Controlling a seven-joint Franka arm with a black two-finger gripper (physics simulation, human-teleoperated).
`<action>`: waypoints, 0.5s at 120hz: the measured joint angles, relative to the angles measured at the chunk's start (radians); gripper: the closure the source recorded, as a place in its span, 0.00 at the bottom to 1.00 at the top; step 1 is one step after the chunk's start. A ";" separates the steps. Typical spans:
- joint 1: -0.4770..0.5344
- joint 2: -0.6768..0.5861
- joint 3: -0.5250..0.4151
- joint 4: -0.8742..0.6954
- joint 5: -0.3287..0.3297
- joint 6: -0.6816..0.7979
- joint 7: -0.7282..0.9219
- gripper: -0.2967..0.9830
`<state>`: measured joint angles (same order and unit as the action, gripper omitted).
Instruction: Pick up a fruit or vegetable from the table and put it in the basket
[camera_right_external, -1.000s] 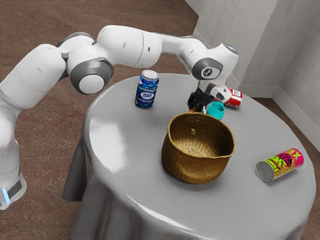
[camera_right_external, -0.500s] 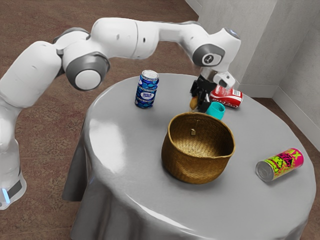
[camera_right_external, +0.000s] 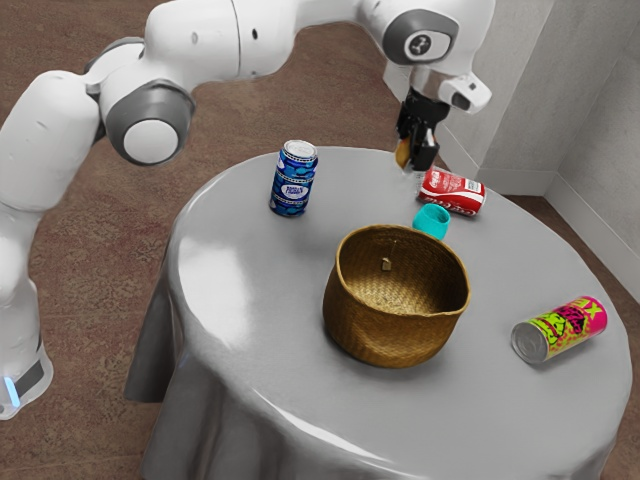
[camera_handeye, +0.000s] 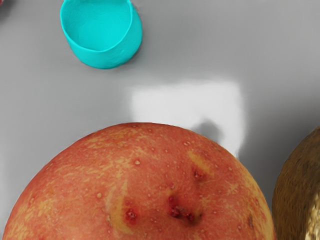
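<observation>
- Basket (camera_right_external: 396, 325): woven, brown, upright on the table (camera_right_external: 240, 300), open side up, small pale tag on the inner wall. Using it as the landmark.
- My gripper (camera_right_external: 412, 160): raised above the basket's rim level, off past the basket's far side as the exterior view has it.
- Fingers (camera_right_external: 424, 154): closed in on the fruit (camera_right_external: 403, 152), pinching it.
- Fruit: round, red-orange with yellow patches and some dark pits, held up off the table, outside the basket and higher than its rim. Wrist view gives me its mottled skin up close, with part of the basket's side near it.
- Turquoise cup (camera_right_external: 431, 221): on the table near the basket's far side; wrist view looks into its mouth.
- Red can (camera_right_external: 453, 192): lying on its side, farther past the basket than the cup.
- Blue can (camera_right_external: 293, 180): upright, beyond the basket, toward the exterior view's left.
- Pink and yellow-green can (camera_right_external: 560, 329): on its side, well apart from the basket, toward the exterior view's right.
- My arm (camera_right_external: 190, 45): comes in from the exterior view's left, passing above basket height, hand tipped down past the basket.
</observation>
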<state>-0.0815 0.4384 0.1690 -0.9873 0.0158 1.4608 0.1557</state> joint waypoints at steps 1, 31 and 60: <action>-0.003 -0.004 0.000 0.000 0.000 -0.002 0.000 0.60; -0.113 -0.073 -0.026 -0.006 -0.018 -0.040 0.001 0.60; -0.164 -0.073 -0.100 -0.015 -0.040 -0.050 0.000 0.60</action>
<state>-0.2453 0.3654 0.0693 -1.0026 -0.0244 1.4106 0.1561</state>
